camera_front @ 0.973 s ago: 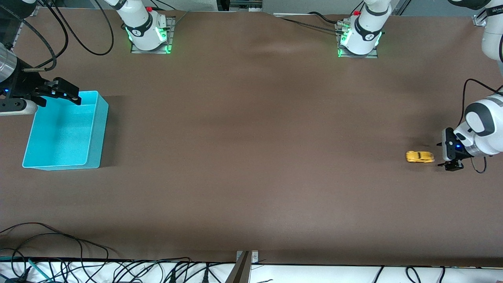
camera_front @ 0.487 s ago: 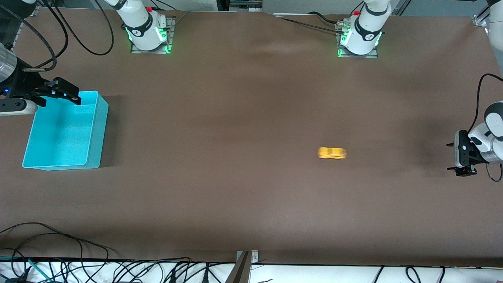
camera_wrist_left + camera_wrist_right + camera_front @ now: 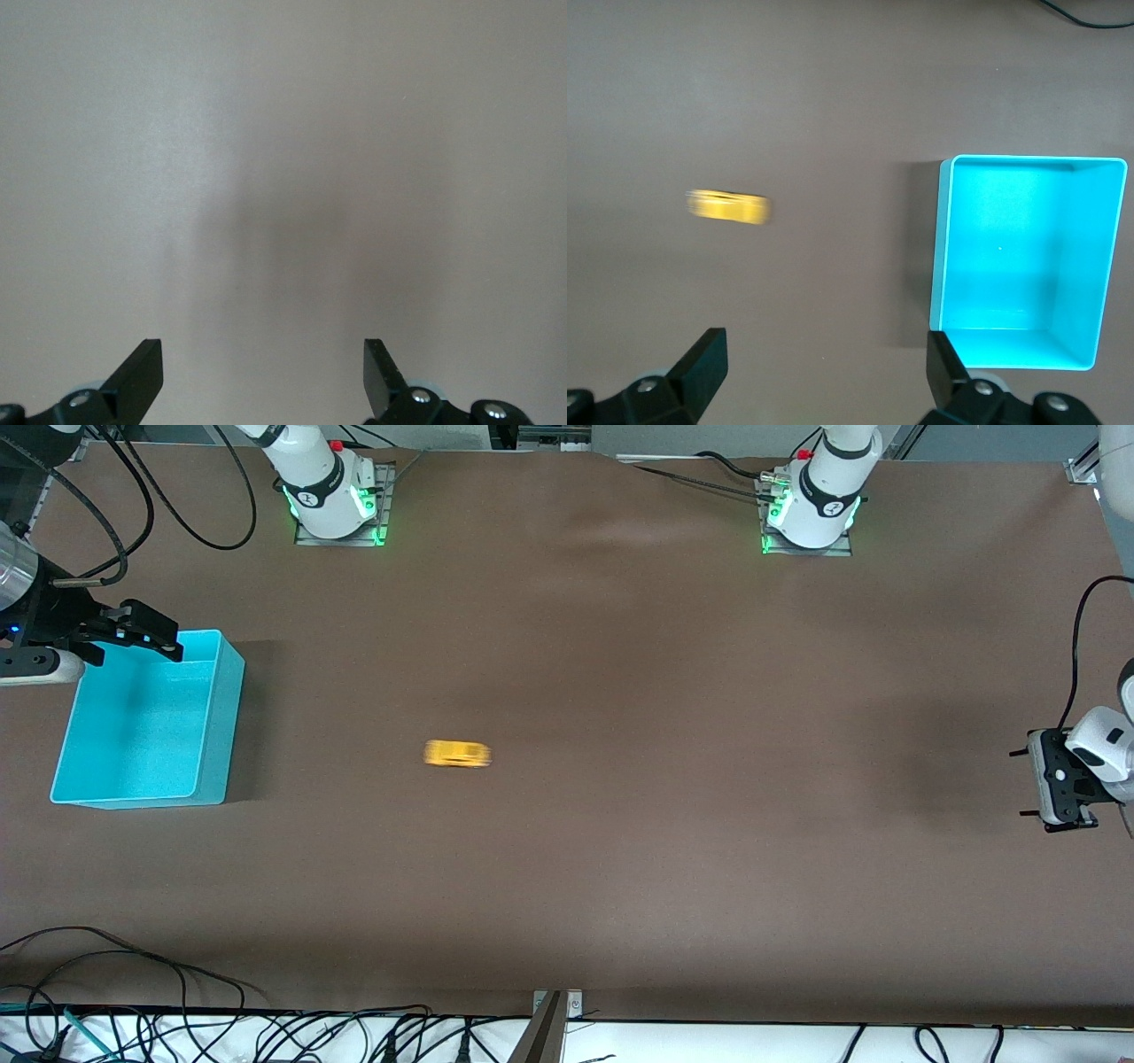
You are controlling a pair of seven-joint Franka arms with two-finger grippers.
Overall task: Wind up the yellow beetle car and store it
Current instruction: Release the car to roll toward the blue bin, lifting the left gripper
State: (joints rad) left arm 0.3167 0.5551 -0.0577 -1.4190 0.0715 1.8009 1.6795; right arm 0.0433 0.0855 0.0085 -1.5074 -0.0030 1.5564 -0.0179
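The small yellow beetle-shaped toy car (image 3: 457,754) sits on the brown tabletop (image 3: 620,850), smeared into a blur, well apart from the open rectangular turquoise plastic bin (image 3: 213,735), toward the left arm's end of the tabletop from it and about level with the bin's lower half in the front view. The bin stands at the right arm's end of the tabletop.

The right hand (image 3: 133,636) hangs over the bin's rim nearest the robot bases; the right wrist view shows its two dark fingers (image 3: 700,363) spread wide and holding nothing, with both the blurred car (image 3: 728,206) and the bin (image 3: 943,257) on the tabletop below, apart from each other.

The left hand (image 3: 1028,784) hovers over the left arm's end of the tabletop, far from the bin. Its wrist view shows only bare brown surface between its released, widely parted fingers (image 3: 142,372), with neither car nor bin in sight
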